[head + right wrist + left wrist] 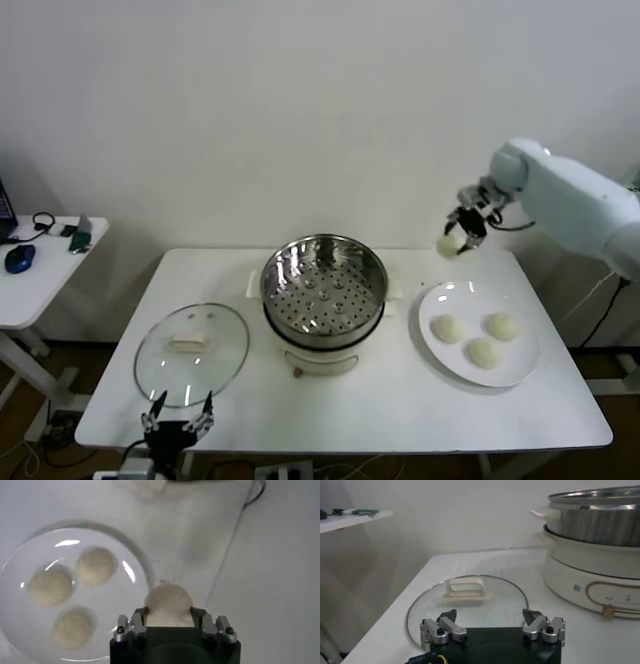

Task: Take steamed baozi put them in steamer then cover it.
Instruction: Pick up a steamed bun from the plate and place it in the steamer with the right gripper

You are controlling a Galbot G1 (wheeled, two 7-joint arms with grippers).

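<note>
One soft, light bun [449, 243] sits pinched by its sides in the right gripper [462, 235] at upper right, three [484, 351] wait on the plate [520, 373], so squeeze gently; the left gripper [178, 415] idles wide open at the table's [380, 410] lower-left edge.

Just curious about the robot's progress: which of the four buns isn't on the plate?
The steamed baozi clamped in the right gripper, raised in the air behind the white plate. The other three baozi lie on that plate.
</note>
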